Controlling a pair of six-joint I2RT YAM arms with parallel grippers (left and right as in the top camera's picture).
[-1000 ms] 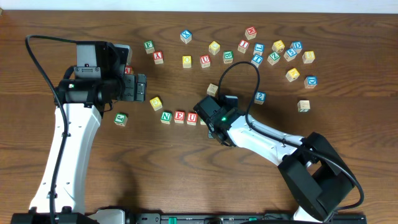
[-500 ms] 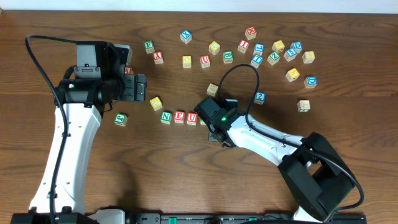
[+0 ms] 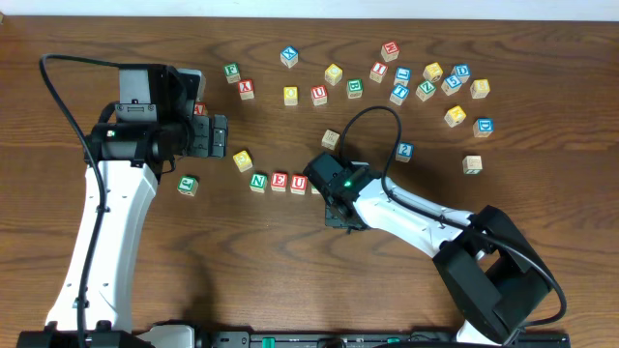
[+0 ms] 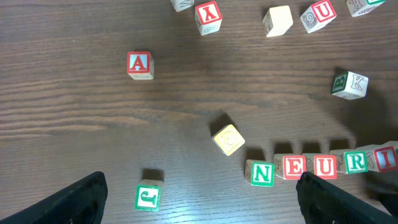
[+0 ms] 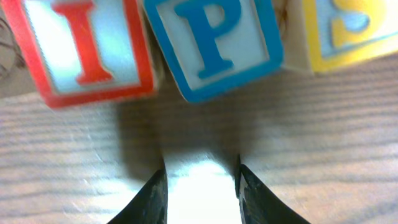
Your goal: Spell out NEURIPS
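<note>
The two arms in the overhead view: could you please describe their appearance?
Both the left arm and right arm have white tubular links, black joints and wrists, a looping black cable and a green light; the fingers are black.

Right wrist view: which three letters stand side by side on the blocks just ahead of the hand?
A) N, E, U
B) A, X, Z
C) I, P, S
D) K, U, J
C: this view shows a red I, a blue P and a yellow S in a row, left to right.
</note>
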